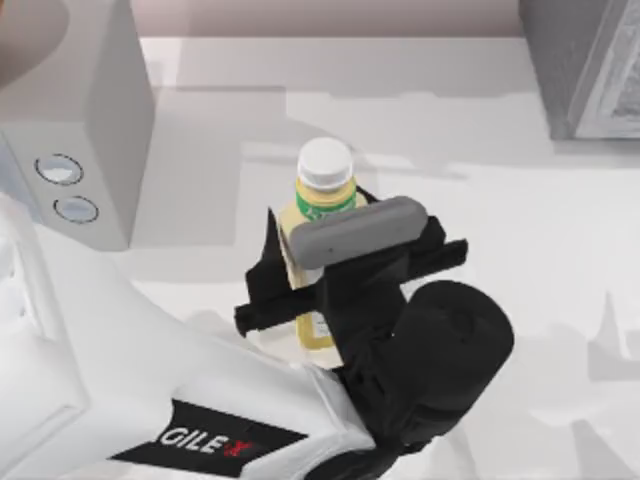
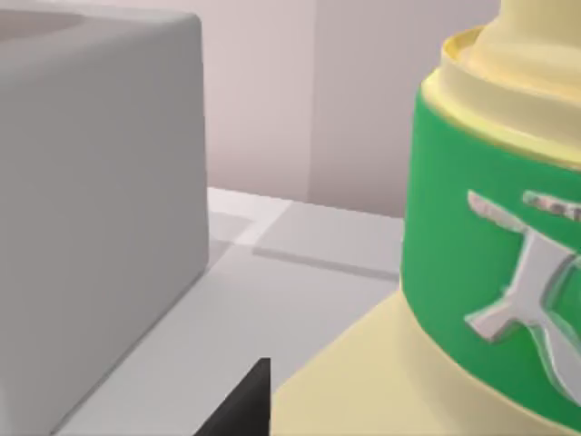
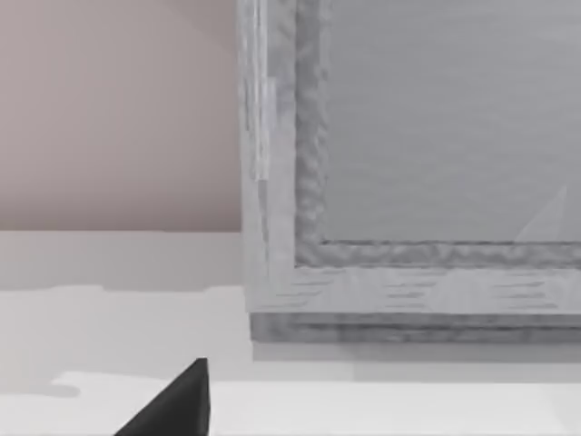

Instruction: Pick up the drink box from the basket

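The left gripper (image 1: 318,265) is clamped on the drink box (image 1: 322,200), its black fingers (image 1: 268,262) pressed against either side of the pale-yellow body, over the white table (image 1: 520,260). The drink box is a smooth, bottle-shaped container — a round white cap (image 1: 326,160) pokes out just beyond the gripper, with a glossy green band (image 2: 481,272) carrying white lettering wrapped below the neck. Left of the gripper and well apart stands a plain grey box (image 1: 95,120) with flat, matte walls. Far off toward the upper right sits a grey, rough-textured container (image 1: 585,65) — I cannot tell what is inside it. The right wrist view faces that container's mottled framed wall (image 3: 408,182); whether the right gripper is wide or narrow I cannot tell.
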Tool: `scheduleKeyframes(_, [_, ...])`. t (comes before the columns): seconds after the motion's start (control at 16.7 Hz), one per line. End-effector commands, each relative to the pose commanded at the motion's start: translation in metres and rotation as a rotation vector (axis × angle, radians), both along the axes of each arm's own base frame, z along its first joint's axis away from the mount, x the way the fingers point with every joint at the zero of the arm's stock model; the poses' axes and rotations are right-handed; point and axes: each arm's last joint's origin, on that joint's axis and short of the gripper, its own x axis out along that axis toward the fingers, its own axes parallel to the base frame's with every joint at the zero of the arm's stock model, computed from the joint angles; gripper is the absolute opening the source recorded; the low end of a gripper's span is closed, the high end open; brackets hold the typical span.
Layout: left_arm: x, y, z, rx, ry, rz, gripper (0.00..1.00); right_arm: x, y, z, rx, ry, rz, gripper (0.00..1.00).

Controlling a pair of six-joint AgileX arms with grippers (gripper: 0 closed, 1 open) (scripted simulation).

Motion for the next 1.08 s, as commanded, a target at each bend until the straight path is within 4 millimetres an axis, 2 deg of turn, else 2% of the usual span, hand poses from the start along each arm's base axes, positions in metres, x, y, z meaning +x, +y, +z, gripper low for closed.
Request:
scheduleKeyframes(0.48, [0.0022, 0.0052, -0.0017, 0.019, 0.002, -0.004, 0.00, 0.0000, 0.0000, 0.0000, 0.000, 0.000, 0.000, 1.00])
scheduleKeyframes(1.08, [0.0022, 0.0052, -0.0017, 0.019, 0.002, -0.004, 0.75, 0.0000, 0.0000, 0.0000, 0.000, 0.000, 0.000, 1.00])
